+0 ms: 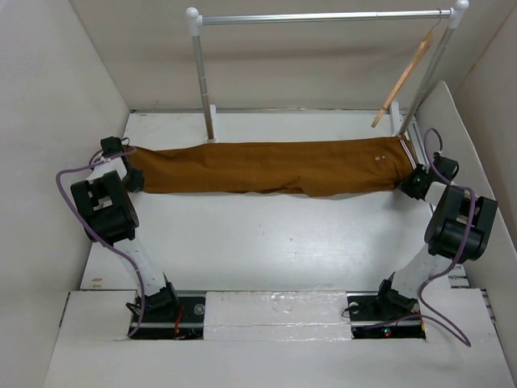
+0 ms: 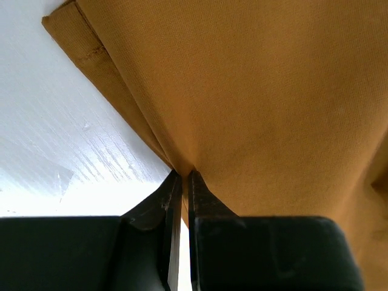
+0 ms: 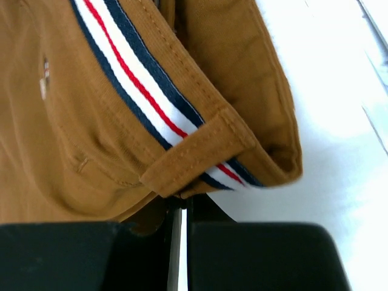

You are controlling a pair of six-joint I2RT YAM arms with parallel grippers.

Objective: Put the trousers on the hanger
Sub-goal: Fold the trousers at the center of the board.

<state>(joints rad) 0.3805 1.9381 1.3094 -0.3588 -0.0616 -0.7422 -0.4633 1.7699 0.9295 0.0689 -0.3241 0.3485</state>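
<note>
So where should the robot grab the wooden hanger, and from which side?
Probably its lower wooden end, coming from the near side. The hanger hangs from the rail, slanting down toward the table, so that thin end sticks out free, while the post crowds its top.

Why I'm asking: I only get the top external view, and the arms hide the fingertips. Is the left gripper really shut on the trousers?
Observer: Yes. In the left wrist view the left gripper is shut on a pinched fold of the trousers, with a hemmed leg end nearby.
Operator: And the right one?
Observer: The right gripper is shut on the waistband edge, just below a belt loop.
Operator: Anything inside the waistband?
Observer: No, a navy, white and red striped band runs along its outside.
</note>
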